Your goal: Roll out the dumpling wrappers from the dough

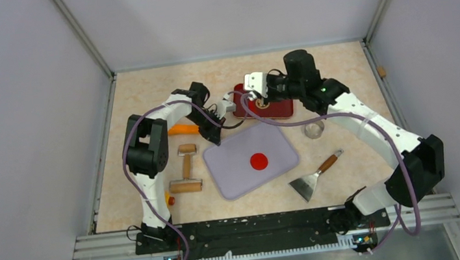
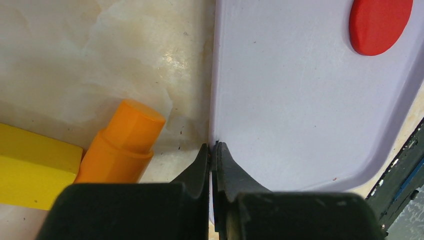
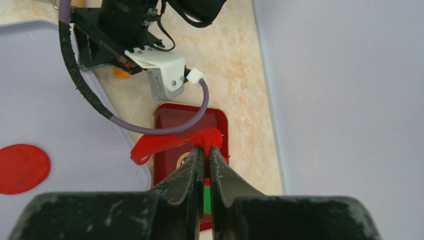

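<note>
One dumpling wrapper, a neat round red disc [image 1: 258, 161], lies on the lilac board [image 1: 232, 169]; it also shows in the left wrist view [image 2: 380, 25] and the right wrist view [image 3: 20, 167]. My right gripper [image 3: 206, 149] is shut on a ragged strip of red dough [image 3: 165, 142], which hangs high above the dark red tray [image 3: 170, 120]. A sliver of green [image 3: 206, 197] shows between its fingers. In the top view that right gripper [image 1: 262, 100] hovers over the tray [image 1: 280, 108]. My left gripper [image 2: 213, 146] is shut on the board's edge [image 2: 220, 100], at the board's far left corner [image 1: 217, 123].
A wooden rolling pin [image 1: 186, 171] lies left of the board. Beside my left gripper are an orange cylinder [image 2: 125, 142] and a yellow block [image 2: 30, 167]. A scraper [image 1: 314, 176] and a clear ring cutter [image 1: 314, 129] sit right of the board. Walls enclose the table.
</note>
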